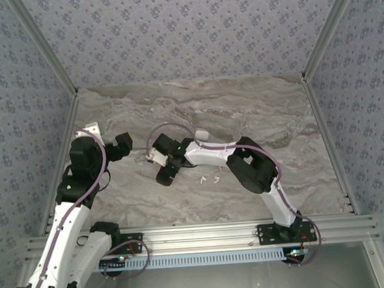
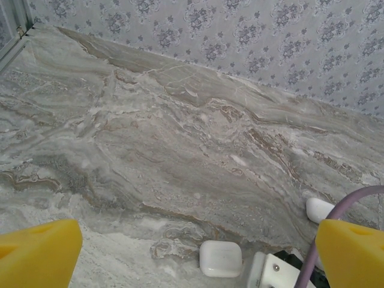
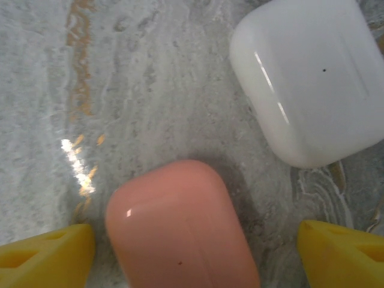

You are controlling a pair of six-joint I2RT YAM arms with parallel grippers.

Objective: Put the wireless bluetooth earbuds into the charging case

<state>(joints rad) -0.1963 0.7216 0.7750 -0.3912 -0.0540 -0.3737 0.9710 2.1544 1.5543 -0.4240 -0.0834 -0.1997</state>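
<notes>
Two white earbuds (image 1: pixel 200 179): on counter (image 1: pixel 275 113), just beside right hand (image 3: pixel 195 240)
Right hand: fingers apart, straddling pink case (image 3: pixel 180 222)
White case (image 3: pixel 309 78): just beyond pink case
Left hand (image 2: pixel 198 240): fingers apart, empty

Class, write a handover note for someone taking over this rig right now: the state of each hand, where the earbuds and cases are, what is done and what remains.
Left hand: open, empty, over the table.
Right hand: open, its fingers on either side of the pink case, with gaps on both sides.
White case: lies just beyond the pink one. Both look shut.
White earbuds: two small pieces lie loose on the table beside the right arm.
Done: no earbud can be seen seated in a case.
Left: open a case, pick up the earbuds, seat them.
</notes>
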